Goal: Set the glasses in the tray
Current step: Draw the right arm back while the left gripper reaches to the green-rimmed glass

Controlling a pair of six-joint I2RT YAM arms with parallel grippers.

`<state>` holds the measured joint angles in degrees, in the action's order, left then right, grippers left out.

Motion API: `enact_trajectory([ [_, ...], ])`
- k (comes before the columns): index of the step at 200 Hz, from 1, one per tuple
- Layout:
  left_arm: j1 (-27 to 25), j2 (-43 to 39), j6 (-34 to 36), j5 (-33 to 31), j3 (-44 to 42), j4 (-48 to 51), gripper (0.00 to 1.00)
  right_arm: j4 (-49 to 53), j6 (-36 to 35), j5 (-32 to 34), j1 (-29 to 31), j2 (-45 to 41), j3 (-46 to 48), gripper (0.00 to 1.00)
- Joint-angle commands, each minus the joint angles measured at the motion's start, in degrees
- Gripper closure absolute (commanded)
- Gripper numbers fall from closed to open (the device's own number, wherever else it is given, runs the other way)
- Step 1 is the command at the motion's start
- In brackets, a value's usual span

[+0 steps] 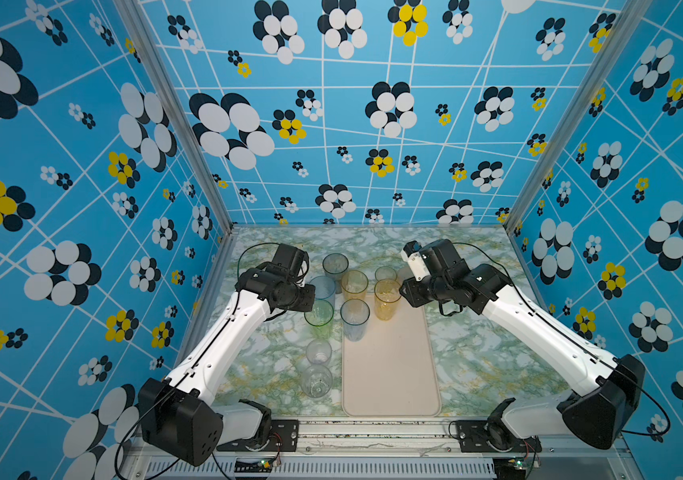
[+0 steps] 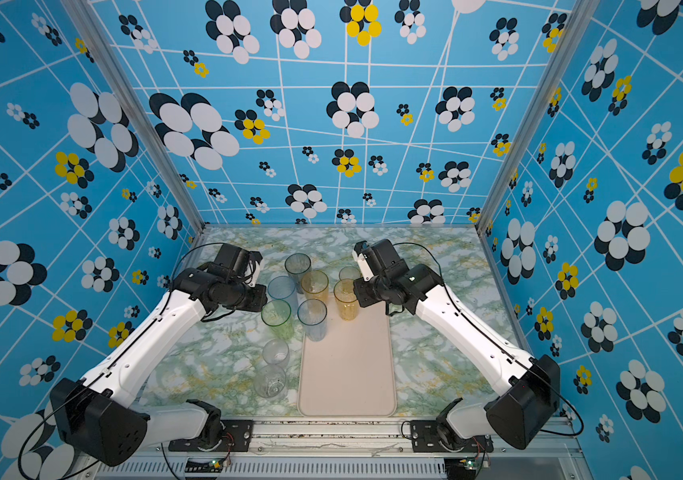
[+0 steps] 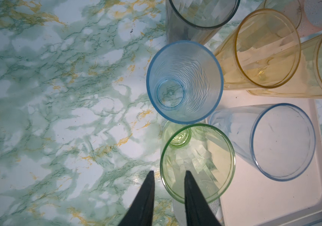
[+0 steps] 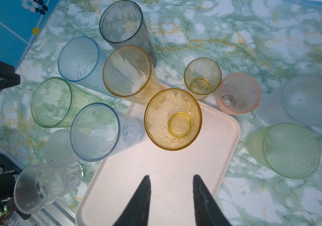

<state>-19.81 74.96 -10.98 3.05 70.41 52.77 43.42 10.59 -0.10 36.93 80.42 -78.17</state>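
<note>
Cream-pink and mostly bare, the tray [image 1: 389, 374] lies along the middle of the marble-patterned tabletop [image 1: 477, 353]. It holds just two glasses, both at its far end: a tall amber tumbler [image 4: 173, 119] and a pale blue tumbler [image 4: 95, 131]. By my count ten are left outside it, so the job is at an early stage.

A second amber tumbler [image 4: 127, 71] stands at the tray's far edge; I cannot tell whether its base is on or off the tray. Around it stand the smoky grey tumbler [image 4: 121, 23], ribbed blue tumbler [image 4: 78, 58], short amber tumbler [image 4: 202, 76] and pink pebbled tumbler [image 4: 238, 93]. A frosted pebbled tumbler [image 4: 310, 99] and a pale green pebbled tumbler [image 4: 291, 150] sit off to the tray's right. A short frosted tumbler [image 4: 58, 146] and a clear fluted glass [image 4: 38, 187] stand to its left.

The left gripper [image 3: 169, 173] has its jaws a little apart, just short of the rim of the tall green tumbler [image 3: 205, 152]. A gap shows, so it seems to grip nothing yet. The right gripper [image 4: 171, 176] hangs over bare tray, jaws moderately apart and empty. The green tumbler is hemmed in just beside both blue ones, so lifting it risks a knock.
</note>
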Motion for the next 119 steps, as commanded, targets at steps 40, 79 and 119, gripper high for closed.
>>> enact_trajectory([
  [40,-0.4,2.7,-0.6,-0.1,-2.5,1.7,0.73,-1.0,0.7,-0.9,-0.3,-1.1,1.2,0.62],
  [79,-0.5,4.0,-0.5,-0.1,-2.9,0.9,0.74,-1.1,0.9,-0.8,-0.3,-1.7,1.9,0.62],
  [119,-0.6,5.5,-0.3,-0.8,-3.0,0.8,0.77,-1.1,0.9,-0.6,-0.3,-1.8,2.4,0.62],
])
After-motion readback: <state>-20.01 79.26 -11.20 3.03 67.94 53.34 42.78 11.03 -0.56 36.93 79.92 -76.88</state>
